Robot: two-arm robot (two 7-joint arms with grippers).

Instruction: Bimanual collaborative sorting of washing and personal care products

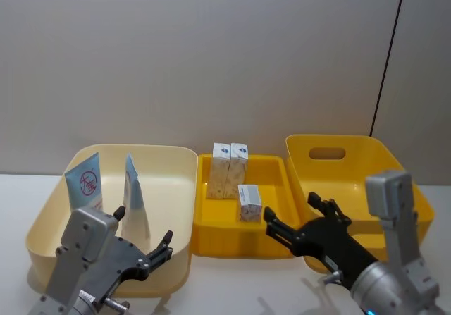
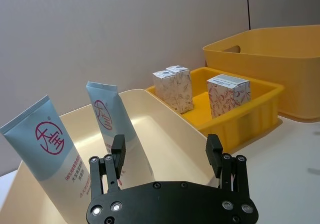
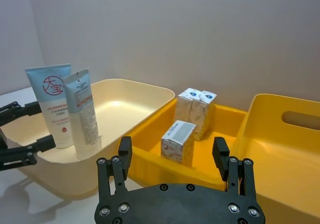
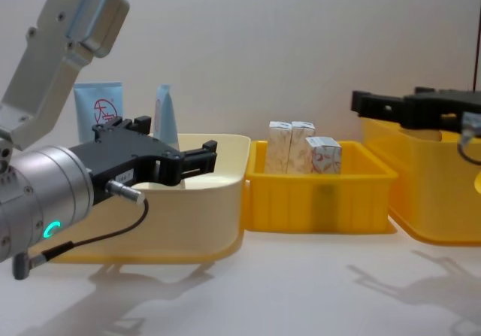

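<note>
tubes (image 1: 84,182) upright in cream bin (image 1: 173,161), right side open

Left gripper (image 2: 166,145) and right gripper (image 3: 172,148): each a matte black plate studded with silver round-head screws and carrying two slim black fingers with squared tips. At the left of the chest view, the left wrist barrel (image 4: 45,189) is brushed silver-grey with a glowing teal arc marking (image 4: 49,231) and a thin black cable (image 4: 113,231) looping from a silver plug. It is topped by a boxy light-grey housing (image 4: 64,43) with small dark fastener holes. The right wrist barrel (image 1: 394,287), at lower right of the head view, matches in finish and shows a small blue light at the frame's lower edge.
</note>
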